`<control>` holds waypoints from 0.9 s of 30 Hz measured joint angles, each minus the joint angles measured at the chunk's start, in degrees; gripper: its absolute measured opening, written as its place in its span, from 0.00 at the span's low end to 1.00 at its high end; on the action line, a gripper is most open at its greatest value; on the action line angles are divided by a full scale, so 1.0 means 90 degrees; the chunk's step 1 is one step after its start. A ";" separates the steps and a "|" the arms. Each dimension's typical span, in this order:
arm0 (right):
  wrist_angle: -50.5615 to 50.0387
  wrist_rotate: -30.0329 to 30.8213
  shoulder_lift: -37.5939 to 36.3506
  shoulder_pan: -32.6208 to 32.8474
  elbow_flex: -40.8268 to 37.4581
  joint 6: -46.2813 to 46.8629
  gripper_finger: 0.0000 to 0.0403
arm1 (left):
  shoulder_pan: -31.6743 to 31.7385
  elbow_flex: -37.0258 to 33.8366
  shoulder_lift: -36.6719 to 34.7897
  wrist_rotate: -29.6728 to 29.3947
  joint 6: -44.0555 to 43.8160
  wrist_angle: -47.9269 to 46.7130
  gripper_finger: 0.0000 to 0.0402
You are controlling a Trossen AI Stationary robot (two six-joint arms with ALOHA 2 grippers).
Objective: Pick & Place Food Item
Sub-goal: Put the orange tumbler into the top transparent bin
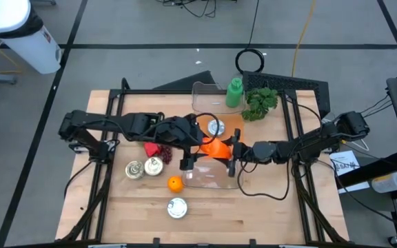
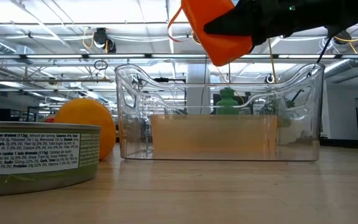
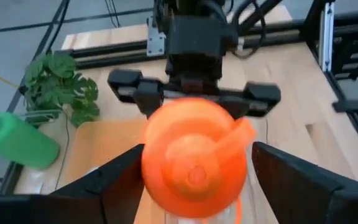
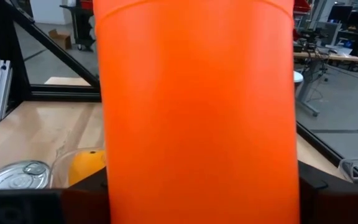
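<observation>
An orange plastic bottle (image 1: 213, 146) hangs in the air over a clear plastic bin (image 1: 209, 176), between my two grippers. My right gripper (image 1: 233, 153) comes in from the table's right and is shut on the bottle. My left gripper (image 3: 197, 186) comes from the left and is open. Its fingers (image 3: 114, 183) stand on either side of the bottle's capped end (image 3: 194, 171), with a gap showing on each side. In the low view the bottle (image 2: 219, 31) hangs tilted above the bin (image 2: 219, 112). My right gripper pinches the orange bottle's body (image 4: 197, 124) between its two fingers (image 4: 73, 199), one on each side. The fingers come in about level from the table's right. The bottle is lifted clear above the bin, and its capped end points toward my left gripper.
On the near left lie an orange fruit (image 1: 175, 183), three tins (image 1: 135, 169) (image 1: 154, 165) (image 1: 177, 207) and a red item (image 1: 154, 148). Another tin (image 1: 216, 127), a second clear bin (image 1: 209, 96), a green bottle (image 1: 234, 93) and a leafy plant (image 1: 260, 103) stand at the back.
</observation>
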 joint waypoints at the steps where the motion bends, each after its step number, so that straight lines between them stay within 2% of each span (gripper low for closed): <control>1: 0.0003 0.0007 0.0000 0.0000 0.0000 0.0000 0.58 | 0.0010 0.0004 0.0026 0.0015 0.0000 0.0112 0.73; 6: -0.0034 0.0015 0.0000 0.0000 0.0000 -0.0017 0.58 | 0.0077 0.0003 0.0191 -0.0029 0.0019 0.0357 0.69; 11: -0.0076 0.0003 -0.0010 0.0000 0.0010 0.0087 0.63 | 0.0137 -0.0004 0.0183 0.0027 0.0014 0.0274 0.53; 15: -0.0102 0.0009 -0.0013 0.0000 0.0010 0.0029 0.70 | 0.0131 -0.0004 0.0148 -0.0081 0.0012 0.0122 0.53; 18: -0.0205 0.0101 -0.0239 0.0025 0.0005 -0.0130 0.75 | 0.0123 0.0000 0.0066 -0.0524 -0.0013 -0.0125 0.53; 21: -0.0602 0.0140 -0.0744 0.0089 0.0007 -0.0259 0.79 | 0.0147 0.0010 -0.0036 -0.0938 -0.0013 -0.0305 0.53; 25: -0.1583 0.0183 -0.1695 0.0201 0.0022 -0.0016 0.83 | 0.0347 0.0010 -0.0211 -0.0907 0.0116 -0.0280 0.53; 26: -0.1910 0.0153 -0.1957 0.0239 0.0013 0.0126 0.83 | 0.0404 0.0009 -0.0264 -0.1093 0.0196 -0.0311 0.53; 27: -0.2215 0.0019 -0.2216 0.0283 0.0007 0.0228 0.83 | 0.0498 -0.0005 -0.0303 -0.1577 0.0322 -0.0482 0.53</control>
